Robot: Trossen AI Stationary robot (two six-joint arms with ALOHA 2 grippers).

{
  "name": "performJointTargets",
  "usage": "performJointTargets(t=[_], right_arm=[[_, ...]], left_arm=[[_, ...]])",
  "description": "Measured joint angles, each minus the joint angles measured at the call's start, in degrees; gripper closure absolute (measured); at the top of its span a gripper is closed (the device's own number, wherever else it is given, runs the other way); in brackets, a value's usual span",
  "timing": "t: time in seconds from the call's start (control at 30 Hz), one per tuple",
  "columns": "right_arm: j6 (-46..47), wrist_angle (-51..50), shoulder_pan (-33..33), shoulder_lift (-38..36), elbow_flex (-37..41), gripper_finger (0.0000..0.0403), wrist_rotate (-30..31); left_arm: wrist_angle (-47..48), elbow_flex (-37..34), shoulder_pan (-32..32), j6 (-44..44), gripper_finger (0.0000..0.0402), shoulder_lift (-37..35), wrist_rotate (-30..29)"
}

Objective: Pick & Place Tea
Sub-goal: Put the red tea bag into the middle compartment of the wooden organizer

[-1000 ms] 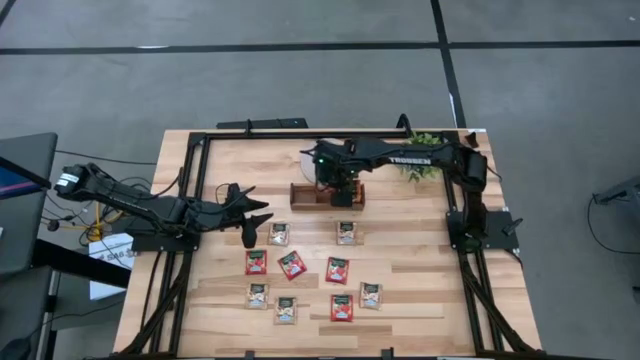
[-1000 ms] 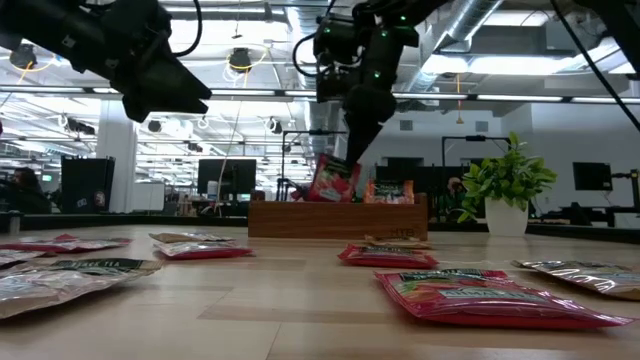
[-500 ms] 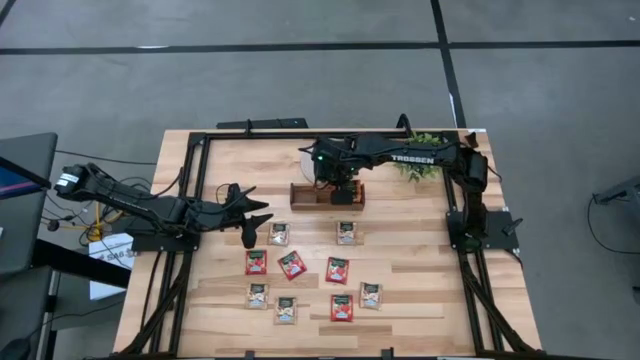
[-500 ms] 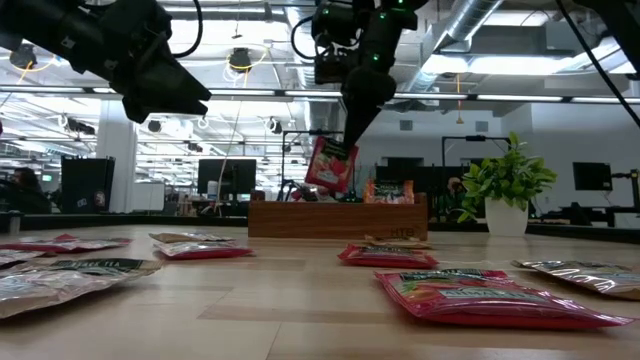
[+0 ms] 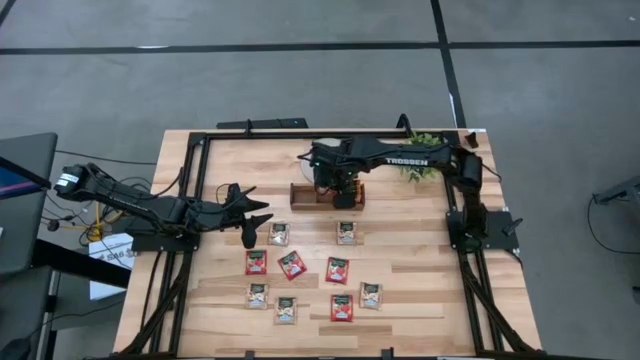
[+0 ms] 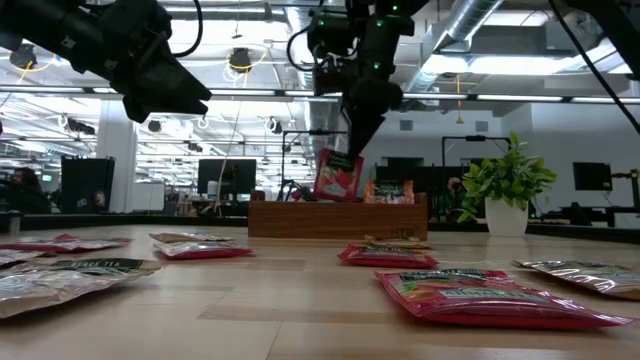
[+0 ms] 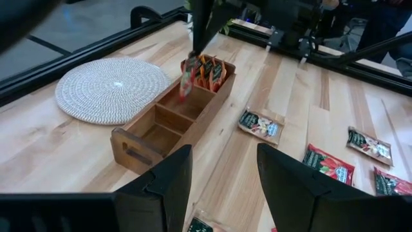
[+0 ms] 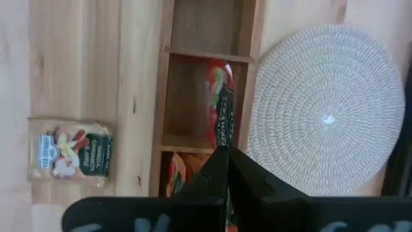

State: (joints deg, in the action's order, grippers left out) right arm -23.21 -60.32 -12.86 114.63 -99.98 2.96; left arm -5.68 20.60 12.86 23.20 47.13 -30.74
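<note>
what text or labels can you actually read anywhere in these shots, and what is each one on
"TROSSEN": white letters on the right arm, read in the high view.
Print on the tea sachets on the table: too blurred to read in any view.
Edge print on the red sachet pinched in the right tool over the wooden tray: too small to read.
Nothing else is legible.
</note>
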Motion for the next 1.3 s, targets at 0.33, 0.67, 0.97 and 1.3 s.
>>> performJointTargets(t=[0.33,0.67,0.97,1.3], right_arm=[[-0.9,-0.9,0.0,1.0,0.1,0.0403,0.1],[-1.3,-2.2,-0.3,1.0,0.1,0.0403,0.1],[-2.6,-0.2,0.5,0.9,0.1,0.0403,0.7],[-2.9,-0.9,0.5,0.9,0.1,0.0403,3.2]], left_arm=[[0.0,0.0,0.0,0.4,0.0234,0.0,0.0],[0.0,0.0,0.0,0.4,0.0234,0.0,0.0],[0.0,0.0,0.0,0.4,0.0234,0.0,0.0],[0.0,0.0,0.0,0.4,0.0234,0.0,0.0]])
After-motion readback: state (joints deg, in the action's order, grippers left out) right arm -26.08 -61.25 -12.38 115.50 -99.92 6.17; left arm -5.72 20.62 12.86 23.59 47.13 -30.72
